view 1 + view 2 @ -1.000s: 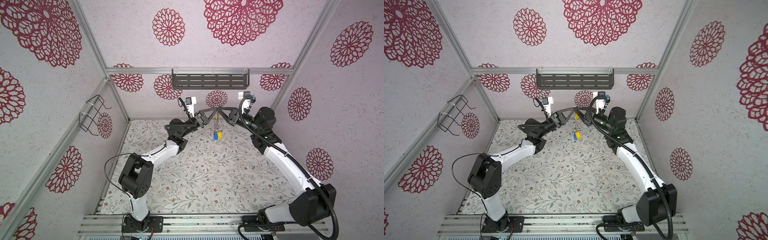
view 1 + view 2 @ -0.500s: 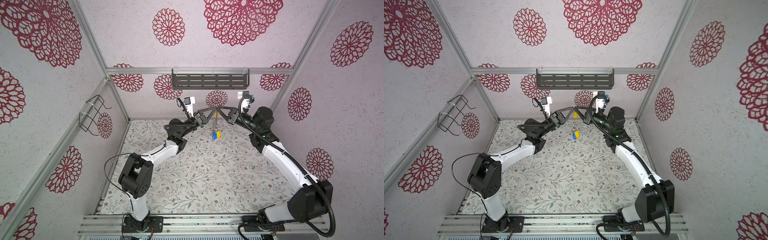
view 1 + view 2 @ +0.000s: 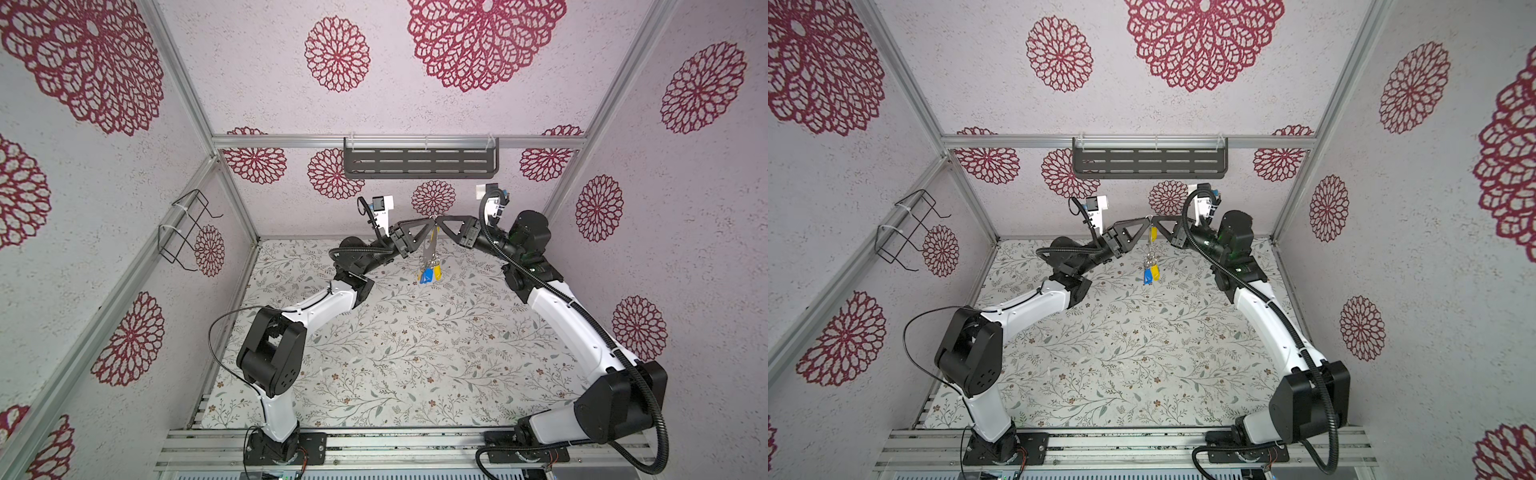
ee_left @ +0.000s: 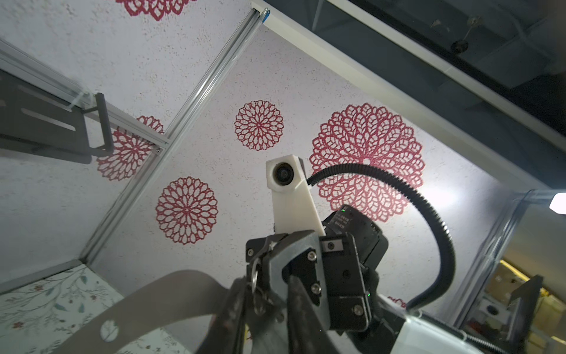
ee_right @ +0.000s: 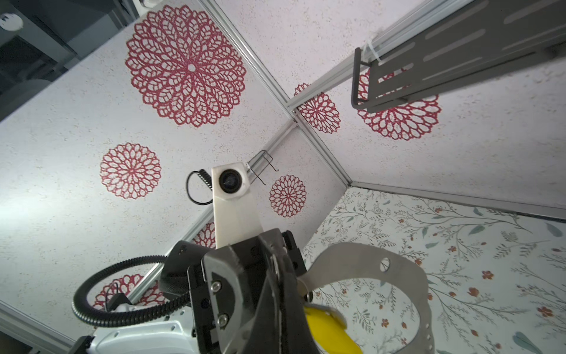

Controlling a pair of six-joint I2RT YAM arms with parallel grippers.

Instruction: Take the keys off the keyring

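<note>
High over the back of the table my two grippers meet tip to tip. From that point hangs the keyring (image 3: 429, 248), a grey strap bent into a loop, with blue and yellow keys (image 3: 428, 275) bunched at its low end. In the right wrist view my right gripper (image 5: 277, 263) is shut at one end of the keyring (image 5: 367, 266), just above a yellow key (image 5: 327, 328). My left gripper (image 4: 266, 285) stands with its fingers (image 4: 232, 306) apart around a small silver ring (image 4: 255, 275) and the keyring's (image 4: 171, 294) end. Both top views show the left gripper (image 3: 1144, 219) and the right gripper (image 3: 1155, 219).
A dark slotted shelf (image 3: 419, 162) hangs on the back wall just above the grippers. A black wire basket (image 3: 187, 228) is fixed to the left wall. The floral tabletop (image 3: 415, 353) lies well below the hanging keys.
My left gripper's jaws have parted. The right gripper has closed fully. Both arms stay almost where they were, with the keyring still hanging between them.
</note>
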